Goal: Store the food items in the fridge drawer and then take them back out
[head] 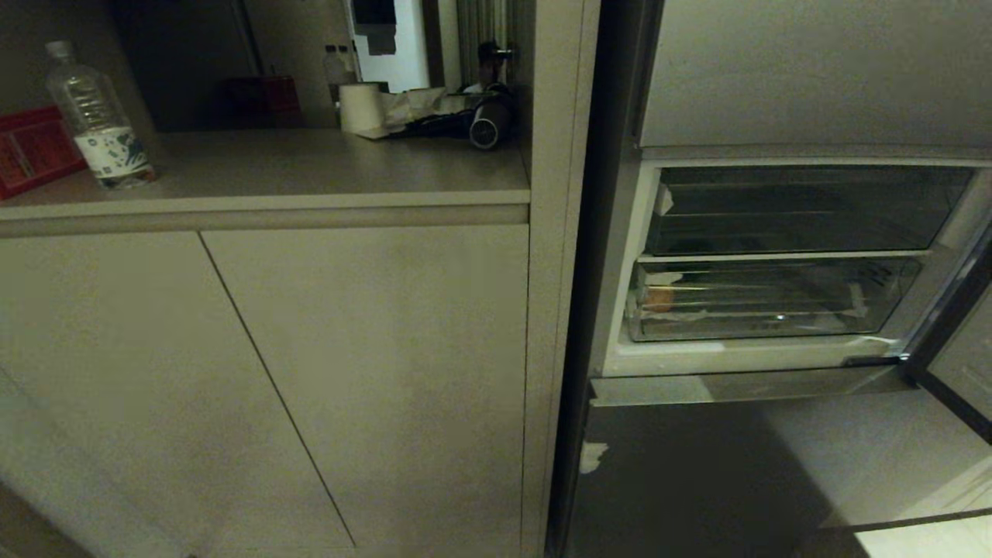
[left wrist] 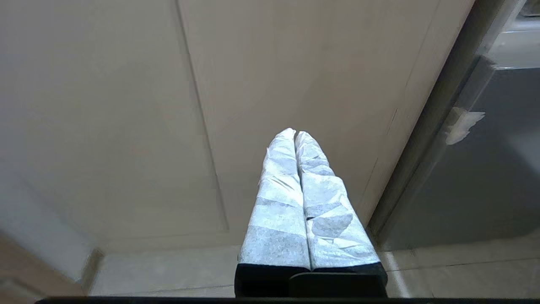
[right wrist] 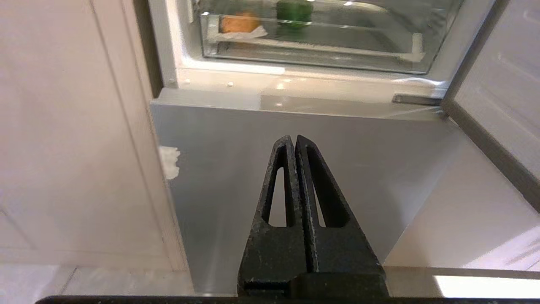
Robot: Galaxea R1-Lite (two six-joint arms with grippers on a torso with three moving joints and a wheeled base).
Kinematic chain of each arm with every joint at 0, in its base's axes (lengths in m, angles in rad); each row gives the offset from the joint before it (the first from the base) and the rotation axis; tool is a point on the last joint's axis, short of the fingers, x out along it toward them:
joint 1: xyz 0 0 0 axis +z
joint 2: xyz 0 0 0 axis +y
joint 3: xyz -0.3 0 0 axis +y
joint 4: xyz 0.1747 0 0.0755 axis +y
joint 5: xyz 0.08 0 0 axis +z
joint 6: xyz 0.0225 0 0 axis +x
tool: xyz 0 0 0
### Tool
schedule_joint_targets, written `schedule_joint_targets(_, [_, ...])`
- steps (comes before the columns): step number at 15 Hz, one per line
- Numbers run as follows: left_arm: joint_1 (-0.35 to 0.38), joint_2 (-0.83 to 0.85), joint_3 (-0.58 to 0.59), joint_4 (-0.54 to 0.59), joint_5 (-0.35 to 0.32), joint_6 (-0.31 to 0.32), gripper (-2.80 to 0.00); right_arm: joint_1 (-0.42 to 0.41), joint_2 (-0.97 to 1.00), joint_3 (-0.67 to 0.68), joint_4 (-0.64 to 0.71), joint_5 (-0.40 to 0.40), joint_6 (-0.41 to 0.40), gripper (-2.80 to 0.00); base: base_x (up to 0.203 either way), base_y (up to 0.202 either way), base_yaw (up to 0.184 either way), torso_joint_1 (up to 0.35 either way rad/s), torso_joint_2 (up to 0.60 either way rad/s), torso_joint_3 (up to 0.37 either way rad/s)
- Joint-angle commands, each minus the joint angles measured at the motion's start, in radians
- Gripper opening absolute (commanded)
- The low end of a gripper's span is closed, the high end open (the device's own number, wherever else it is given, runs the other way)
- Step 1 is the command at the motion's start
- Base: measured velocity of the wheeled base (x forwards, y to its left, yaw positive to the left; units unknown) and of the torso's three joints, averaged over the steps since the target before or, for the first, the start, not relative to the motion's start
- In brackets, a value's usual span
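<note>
Food item (head: 659,298) half behind tape.

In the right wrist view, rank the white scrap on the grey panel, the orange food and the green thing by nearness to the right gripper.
From the shut right gripper:
1. White scrap, at the grey panel's edge beside the cabinet.
2. Orange food item, in the fridge drawer, at its cabinet end.
3. Green item, in the drawer, slightly deeper.

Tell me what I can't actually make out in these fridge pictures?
- Orange-tan food item: head view, behind the fridge drawer and its tape scraps; fruit or bun, unclear.
- Green item: right wrist view, cut off by the picture's edge; not made out in the head view.
- Upper clear bin: head view, too dark to see any contents.
- Both arms: outside the head view; only the left gripper and right gripper show, jaws shut.
</note>
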Motion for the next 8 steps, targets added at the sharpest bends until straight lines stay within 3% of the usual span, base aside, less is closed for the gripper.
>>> schedule_joint_targets(1, [-0.002,0.001,0.000,0.000,0.000,0.000,-2.80,0.000,-0.002,0.032,-0.002,-0.001,0.001,-2.80,-0.003,-0.003,-0.100,0.002,0.00,0.002])
schedule_joint_targets(8, [-0.002,0.001,0.000,0.000,0.000,0.000,-2.80,0.000,-0.002,0.032,-0.005,-0.025,0.048,-2.80,-0.003,0.006,-0.175,0.003,0.00,0.004])
